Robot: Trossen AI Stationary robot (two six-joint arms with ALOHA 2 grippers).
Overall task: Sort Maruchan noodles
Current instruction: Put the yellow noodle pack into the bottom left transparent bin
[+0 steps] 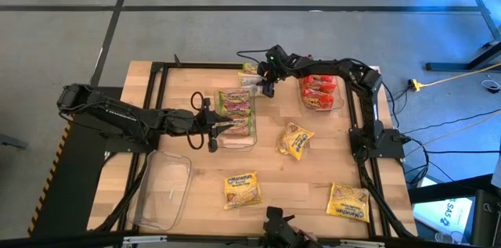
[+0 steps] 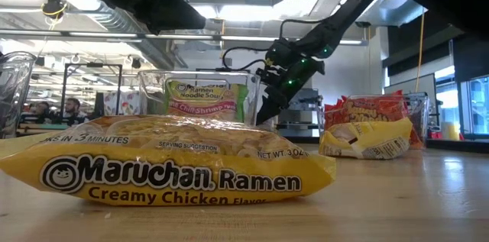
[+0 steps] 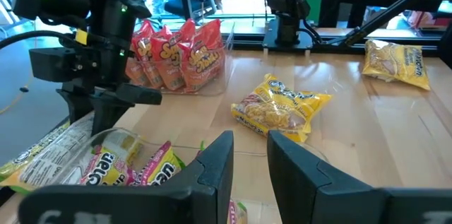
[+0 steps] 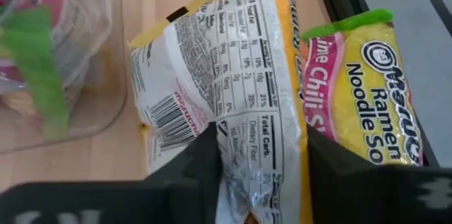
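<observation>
My right gripper (image 1: 264, 84) is at the table's far edge, closing on a yellow noodle packet (image 4: 212, 61) that lies back side up. A green and pink packet (image 4: 367, 90) lies beside it. My left gripper (image 3: 251, 157) hovers over the clear bin (image 1: 236, 115) of green packets at mid table, with a narrow gap between its fingers and nothing in it. Red packets (image 1: 319, 91) stand in a second clear bin at the far right. Three yellow packets (image 1: 295, 140) (image 1: 241, 188) (image 1: 348, 201) lie flat on the wood. My right gripper is closing on the yellow packet across its width between its two fingers, at the white printed back (image 4: 254, 153) near one end. The fingers (image 4: 201, 164) slant down at it from above. The plastic is creased between them, and the rest of the packet lies on the table.
An empty clear bin (image 1: 164, 189) stands near the table's left front. The black frame rails (image 1: 362, 123) run along the table's edges. The bin of green packets (image 2: 202, 97) stands close to my right gripper. Bare wood shows between the loose yellow packets.
</observation>
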